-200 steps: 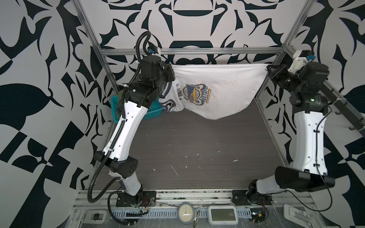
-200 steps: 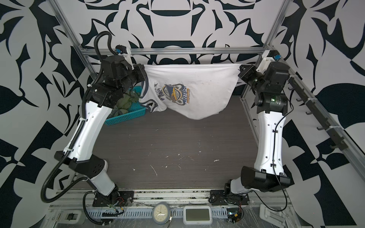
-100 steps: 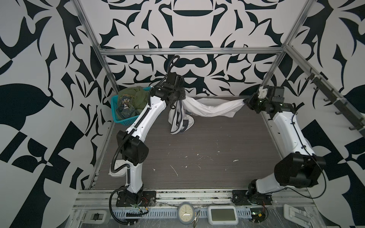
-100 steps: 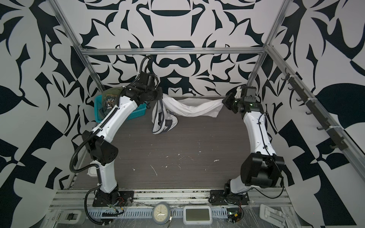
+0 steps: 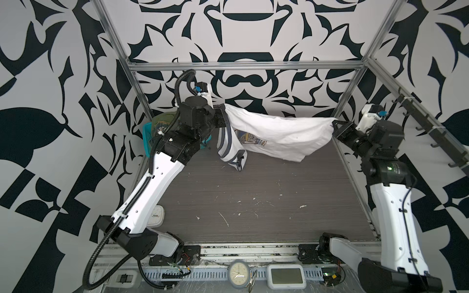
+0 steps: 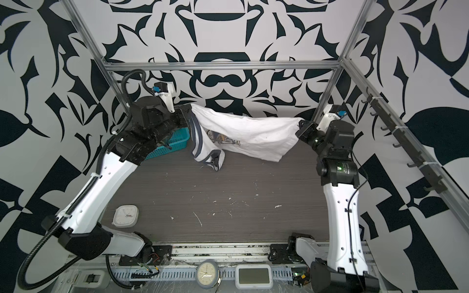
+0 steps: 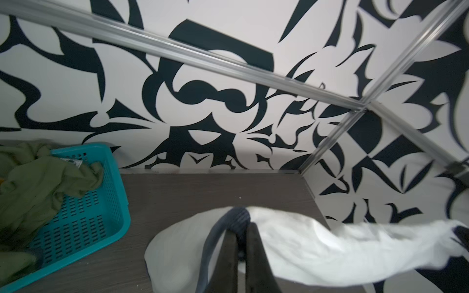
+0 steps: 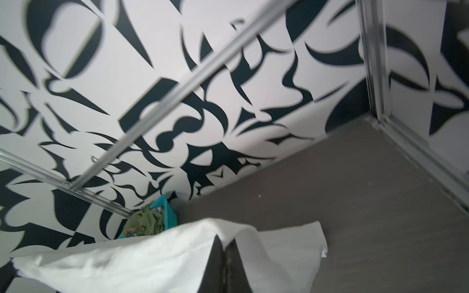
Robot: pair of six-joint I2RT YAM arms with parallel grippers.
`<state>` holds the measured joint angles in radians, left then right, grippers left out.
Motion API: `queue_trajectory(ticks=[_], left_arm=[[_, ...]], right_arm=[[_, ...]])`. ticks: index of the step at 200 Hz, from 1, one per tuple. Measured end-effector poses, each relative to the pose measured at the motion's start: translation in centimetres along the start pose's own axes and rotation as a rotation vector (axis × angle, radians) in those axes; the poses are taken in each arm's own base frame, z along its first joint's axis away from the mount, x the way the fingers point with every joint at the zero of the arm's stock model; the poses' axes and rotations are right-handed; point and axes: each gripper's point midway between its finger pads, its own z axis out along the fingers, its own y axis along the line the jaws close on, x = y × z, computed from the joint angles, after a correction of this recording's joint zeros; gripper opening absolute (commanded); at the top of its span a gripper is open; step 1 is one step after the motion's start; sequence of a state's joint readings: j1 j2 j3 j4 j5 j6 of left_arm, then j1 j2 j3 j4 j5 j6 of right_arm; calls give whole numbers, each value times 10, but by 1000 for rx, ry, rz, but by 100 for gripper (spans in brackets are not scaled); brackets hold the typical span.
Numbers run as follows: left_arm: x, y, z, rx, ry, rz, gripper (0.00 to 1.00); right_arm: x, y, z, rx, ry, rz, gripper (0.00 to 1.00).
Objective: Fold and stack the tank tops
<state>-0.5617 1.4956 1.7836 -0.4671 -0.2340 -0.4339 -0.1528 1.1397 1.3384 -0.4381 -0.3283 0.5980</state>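
Right gripper (image 8: 224,244): the two dark fingers are pressed together with a ridge of the white tank top (image 8: 142,256) pinched between them. The cloth peaks at the fingertips and falls away to both sides. The longer span stretches off in soft folds and passes in front of the teal basket (image 8: 170,215). The basket stands at the table's (image 8: 355,203) far edge, against the wall (image 8: 228,76). The olive green tank top (image 8: 149,223) is bunched inside it, a patch of blue-yellow print showing. Aluminium frame bars (image 8: 177,88) cross the black-and-white patterned wall. Background is slightly blurred.
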Motion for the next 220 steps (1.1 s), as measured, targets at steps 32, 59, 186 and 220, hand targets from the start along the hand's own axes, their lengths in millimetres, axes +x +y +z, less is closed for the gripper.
queue_trajectory(ticks=[32, 59, 186, 220], left_arm=[[48, 38, 92, -161, 180, -1, 0], [70, 62, 142, -233, 265, 14, 0], [-95, -9, 44, 138, -153, 60, 0], [-5, -28, 25, 192, -1, 119, 0]], right_arm=[[48, -66, 80, 150, 218, 95, 0], [43, -76, 115, 177, 262, 111, 0], [-129, 58, 46, -94, -175, -116, 0], [-63, 17, 25, -41, -105, -78, 0]])
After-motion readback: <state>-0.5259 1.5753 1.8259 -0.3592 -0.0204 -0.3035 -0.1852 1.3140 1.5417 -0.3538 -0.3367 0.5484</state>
